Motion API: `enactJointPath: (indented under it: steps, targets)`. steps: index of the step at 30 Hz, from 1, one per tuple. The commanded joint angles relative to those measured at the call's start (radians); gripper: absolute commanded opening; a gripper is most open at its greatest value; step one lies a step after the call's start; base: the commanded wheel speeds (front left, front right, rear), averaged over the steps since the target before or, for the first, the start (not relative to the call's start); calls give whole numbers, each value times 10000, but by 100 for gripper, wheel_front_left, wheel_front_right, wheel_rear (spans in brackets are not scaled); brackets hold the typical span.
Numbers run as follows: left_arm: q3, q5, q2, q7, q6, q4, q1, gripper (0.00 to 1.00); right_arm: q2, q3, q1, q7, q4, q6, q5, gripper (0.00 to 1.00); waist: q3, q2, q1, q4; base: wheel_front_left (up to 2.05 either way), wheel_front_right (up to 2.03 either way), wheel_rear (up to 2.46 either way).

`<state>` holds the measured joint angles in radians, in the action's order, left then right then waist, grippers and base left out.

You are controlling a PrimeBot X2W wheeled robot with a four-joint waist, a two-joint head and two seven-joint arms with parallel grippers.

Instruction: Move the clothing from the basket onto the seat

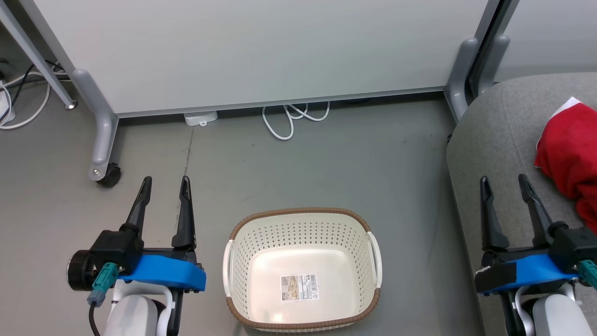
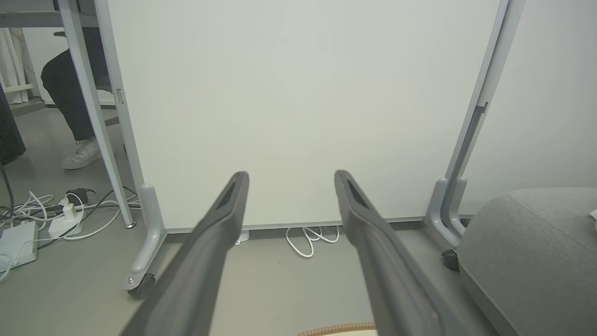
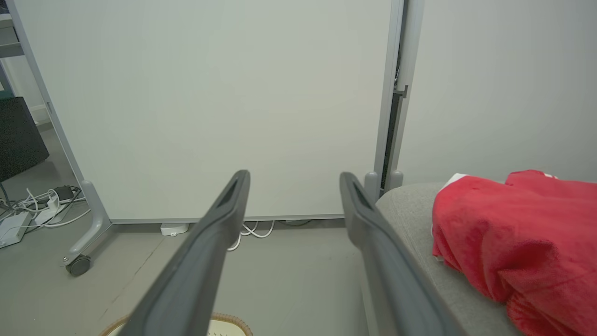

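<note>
The cream perforated basket [image 1: 302, 322] with its brown rim stands on the grey floor between my arms, holding nothing but a barcode sticker on its bottom. Red clothing [image 1: 571, 154] with a white corner lies bunched on the grey seat [image 1: 494, 140] at the right; in the right wrist view the clothing [image 3: 517, 233] rests on the seat [image 3: 410, 205]. My left gripper [image 1: 165, 184] hangs open left of the basket. Over the seat's front edge my right gripper [image 1: 503, 183] is open, a little left of the clothing. Both hold nothing.
A white partition panel [image 1: 261, 51] on grey castor legs [image 1: 100, 135] stands behind the basket, with white cables [image 1: 291, 119] under it. In the left wrist view a person's leg and white shoe [image 2: 81, 154] show at far left, beside a power strip and cables [image 2: 42, 219].
</note>
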<state>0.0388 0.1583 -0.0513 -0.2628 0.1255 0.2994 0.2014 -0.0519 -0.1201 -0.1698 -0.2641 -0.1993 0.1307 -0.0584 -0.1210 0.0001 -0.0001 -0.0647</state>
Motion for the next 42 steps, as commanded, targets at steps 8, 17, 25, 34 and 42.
enactJointPath:
  steps: [8,17,25,34,42]
  targets:
    - [161,43,10,-28,72,127,-99,100,23,16,222,-3,-109,1,-206,100,40,-1,1,25,0,0,0]
    - [176,35,4,2,2,261,-12,0,6,31,98,2,-165,0,-244,0,46,-1,1,41,0,0,0]
    - [125,891,-7,212,-2,409,-280,0,33,-85,51,317,-557,0,-1070,0,85,-1,1,62,0,0,0]
    - [-13,2667,-72,603,5,313,-345,0,28,-11,176,706,-475,0,-2905,0,166,-1,1,106,0,0,0]
    - [-129,4072,-111,917,13,226,-397,0,24,23,250,1032,-436,0,-4352,0,239,-1,1,144,0,0,0]
